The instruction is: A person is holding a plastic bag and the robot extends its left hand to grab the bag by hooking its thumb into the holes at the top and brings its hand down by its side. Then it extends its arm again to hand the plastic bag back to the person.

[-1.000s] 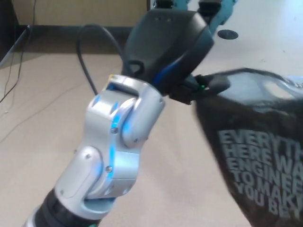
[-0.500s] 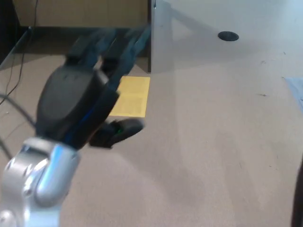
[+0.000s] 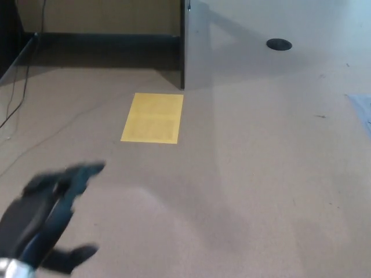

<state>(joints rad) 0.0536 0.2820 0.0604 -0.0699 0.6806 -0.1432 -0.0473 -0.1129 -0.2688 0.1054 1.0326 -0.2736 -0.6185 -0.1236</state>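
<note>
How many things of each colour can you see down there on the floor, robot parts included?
Black: 2, the robot's left hand, empty with fingers apart, and a round floor fitting
Yellow: 1, a flat yellow sheet
Pale blue: 1, a sliver of something at the right edge, too cut off to identify
Total: 4

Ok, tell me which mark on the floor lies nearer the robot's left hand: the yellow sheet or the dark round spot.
The yellow sheet. It lies flat just above the left hand, while the dark round spot sits far off at top right.
</note>
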